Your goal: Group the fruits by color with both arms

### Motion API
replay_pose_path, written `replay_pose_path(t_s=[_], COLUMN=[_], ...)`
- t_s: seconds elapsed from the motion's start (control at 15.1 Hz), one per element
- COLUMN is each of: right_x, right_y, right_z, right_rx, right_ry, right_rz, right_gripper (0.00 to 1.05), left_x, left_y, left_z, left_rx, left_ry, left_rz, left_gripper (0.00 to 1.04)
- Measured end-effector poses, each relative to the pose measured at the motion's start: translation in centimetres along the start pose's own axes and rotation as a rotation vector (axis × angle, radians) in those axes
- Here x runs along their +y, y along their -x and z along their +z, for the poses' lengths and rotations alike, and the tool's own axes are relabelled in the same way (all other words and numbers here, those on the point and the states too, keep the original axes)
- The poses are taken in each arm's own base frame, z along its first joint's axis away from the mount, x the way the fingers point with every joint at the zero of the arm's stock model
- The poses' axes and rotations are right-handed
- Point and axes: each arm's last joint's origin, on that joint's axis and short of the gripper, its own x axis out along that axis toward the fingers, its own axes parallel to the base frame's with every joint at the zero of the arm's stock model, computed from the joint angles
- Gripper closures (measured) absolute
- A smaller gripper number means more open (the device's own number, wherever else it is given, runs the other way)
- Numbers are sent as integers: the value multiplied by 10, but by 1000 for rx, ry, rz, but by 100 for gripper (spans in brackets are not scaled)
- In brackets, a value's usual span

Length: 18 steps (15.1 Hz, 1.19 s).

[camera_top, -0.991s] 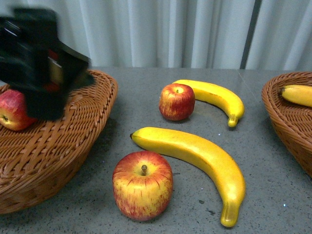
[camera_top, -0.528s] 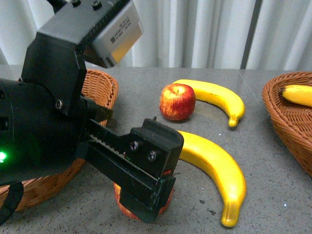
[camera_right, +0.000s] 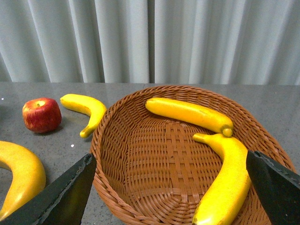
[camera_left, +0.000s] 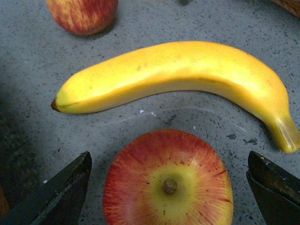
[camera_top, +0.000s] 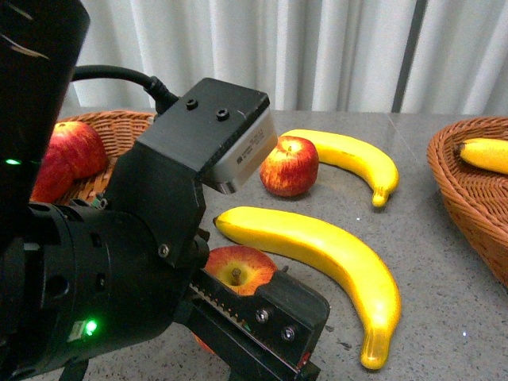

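Now that our left arm (camera_top: 119,262) has swung off the left basket (camera_top: 119,127) and come down over the table (camera_left: 28,93), our left gripper (camera_left: 168,161) hangs spread wide over the near apple (camera_left: 168,183). One finger is on either side of it, and neither touches it as far as we can see. A second ago that arm was over the basket and half a second ago it was crossing, so we judge the last delivery done and a fresh pick begun. Stem up, the near apple sits directly under the hand. Just beyond the fingertips lies the long banana (camera_left: 178,70), close to the apple but apart from it, so a straight descent should clear it. Further out from the hand are the second apple (camera_top: 289,165) and, just beside it, the second banana (camera_top: 349,157). Off to the hand's own left, the left basket holds red apples (camera_top: 75,151). Well away on the other side, our right gripper (camera_right: 168,159) is also spread and empty, held before the right basket (camera_right: 123,140), where two bananas (camera_right: 187,113) lie. Two apples and two bananas remain loose on the table; we judge the next move is to lower and close on the near apple
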Motion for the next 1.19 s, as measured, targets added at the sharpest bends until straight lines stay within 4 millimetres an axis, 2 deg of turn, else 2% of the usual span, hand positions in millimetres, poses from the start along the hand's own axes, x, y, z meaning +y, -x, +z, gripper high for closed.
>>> replay_pose_path(t_s=[0.13,0.2,0.33,0.4,0.53,0.66,0.73,0.86,1.06,1.19], right_x=[0,0,0,0,0,0,0,0,0,0], right_y=[0,0,0,0,0,0,0,0,0,0], right_z=[0,0,0,0,0,0,0,0,0,0], right_rx=[0,0,0,0,0,0,0,0,0,0], right_ry=[0,0,0,0,0,0,0,0,0,0], right_rz=[0,0,0,0,0,0,0,0,0,0], right_gripper=[7,7,7,7,7,7,7,7,7,7], left_x=[-1,-2,-1,0,8,26,41,70,101,104], left_y=[-4,-4,-4,-2,6,24,37,54,54,50], left_z=[-5,-5,-6,-5,-1,17,29,38,22,13], left_rx=[20,21,24,28,11,-78,-144,-187,-129,-88], left_ry=[-2,-2,0,3,18,49,78,170,345,383], left_rz=[-5,-5,-9,-3,36,131,212,368,501,521], left_gripper=[7,13,32,37,39,39,39,39,39,39])
